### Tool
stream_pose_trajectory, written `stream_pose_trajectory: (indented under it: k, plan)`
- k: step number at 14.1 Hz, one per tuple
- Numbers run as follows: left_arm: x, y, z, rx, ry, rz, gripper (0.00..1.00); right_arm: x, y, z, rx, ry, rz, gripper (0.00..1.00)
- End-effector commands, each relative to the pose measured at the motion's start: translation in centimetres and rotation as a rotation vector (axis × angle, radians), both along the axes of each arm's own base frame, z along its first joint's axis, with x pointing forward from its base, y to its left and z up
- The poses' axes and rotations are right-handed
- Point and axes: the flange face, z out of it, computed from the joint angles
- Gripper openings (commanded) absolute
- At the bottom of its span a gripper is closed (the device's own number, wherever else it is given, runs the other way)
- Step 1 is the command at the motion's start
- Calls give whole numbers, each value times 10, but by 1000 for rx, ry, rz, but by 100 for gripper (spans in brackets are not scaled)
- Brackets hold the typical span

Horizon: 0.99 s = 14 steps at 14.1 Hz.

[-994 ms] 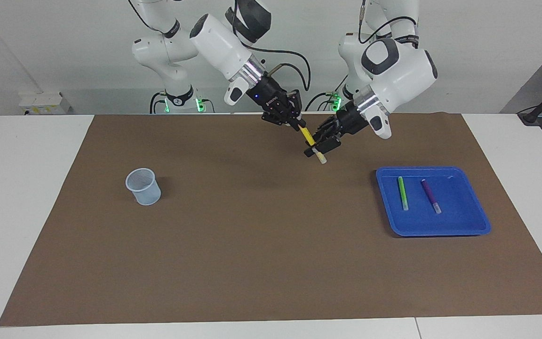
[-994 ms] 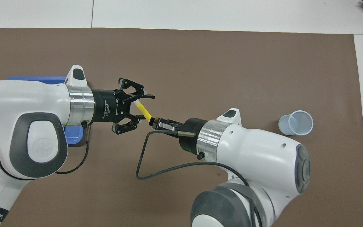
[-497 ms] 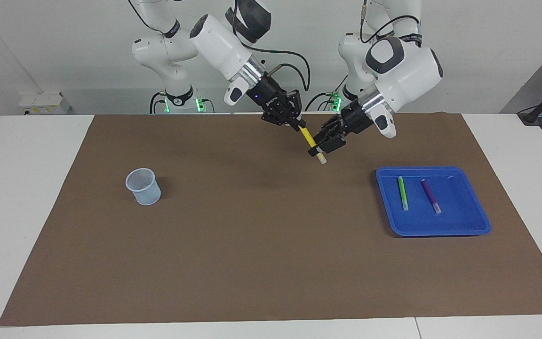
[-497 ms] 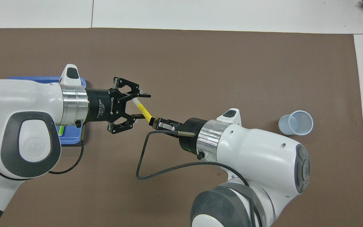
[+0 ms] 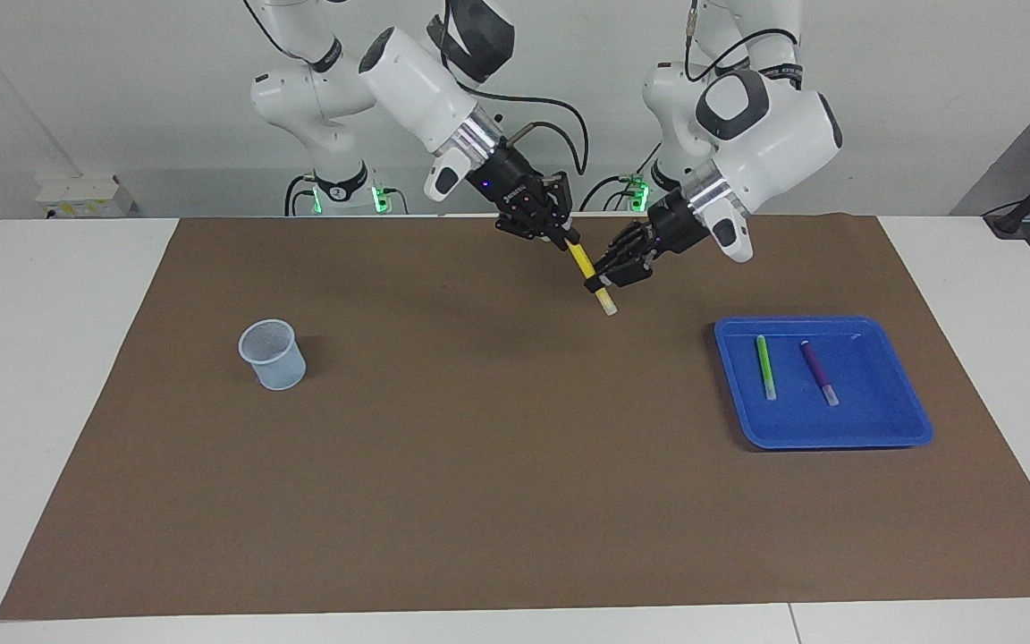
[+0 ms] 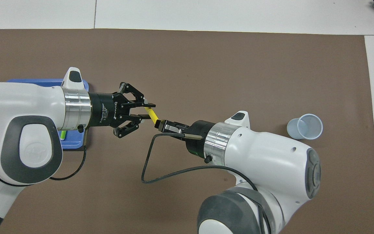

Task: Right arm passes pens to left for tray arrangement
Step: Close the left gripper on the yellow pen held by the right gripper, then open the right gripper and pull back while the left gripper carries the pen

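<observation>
While both arms meet in mid-air over the brown mat near the robots' edge of the worktop, the facing view shows the right hand (image 5: pixel 562 234) clamped on the upper end of the yellow pen (image 5: pixel 590 273), which slants down with its pale tip hanging free. The left hand (image 5: pixel 603 283) sits at the pen's lower part, its fingers drawn in around the shaft, but is still closing and has not gripped it yet. Toward the left arm's end lies the blue tray (image 5: pixel 913 436), with the green pen (image 5: pixel 764 367) and the purple pen (image 5: pixel 818 371) lying apart inside it; toward the right arm's end stands a pale cup (image 5: pixel 273 354). From overhead, the left hand (image 6: pixel 149 110) has its fingertips still apart around the yellow pen (image 6: pixel 151 113), and the right hand (image 6: pixel 159 125) is shut on the other end. To do this handover well, the left hand should probably finish squeezing squarely across the shaft before the right lets go, and the right should open without pulling so the pen does not twist or slip.
</observation>
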Motion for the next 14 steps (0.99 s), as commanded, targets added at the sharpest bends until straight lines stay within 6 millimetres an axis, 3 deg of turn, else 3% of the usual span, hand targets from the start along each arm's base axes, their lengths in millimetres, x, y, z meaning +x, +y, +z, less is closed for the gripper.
stream_pose_trajectory:
  k: [1, 7, 8, 9, 10, 11, 14]
  plan:
    - [-11, 3, 5, -9, 5, 1, 3, -2, 1, -3, 15, 12, -14, 0]
    - [-14, 6, 6, 8, 12, -30, 0, -1, 0, -2, 16, 16, -18, 0]
    - [-14, 7, 6, 29, 2, -42, 0, -1, 0, -2, 22, 29, -30, 9]
    - [-14, 7, 7, 31, 3, -49, 0, -1, 0, -2, 29, 44, -44, 45]
    - [-14, 7, 8, 31, 4, -53, 0, 0, -1, -2, 29, 45, -47, 96]
    - [-12, 11, 8, 30, 5, -47, 0, 1, -3, -1, 27, 45, -43, 100]
    - [-11, 20, 7, 57, -1, -74, 0, 3, -6, -1, 24, 54, -40, 100]
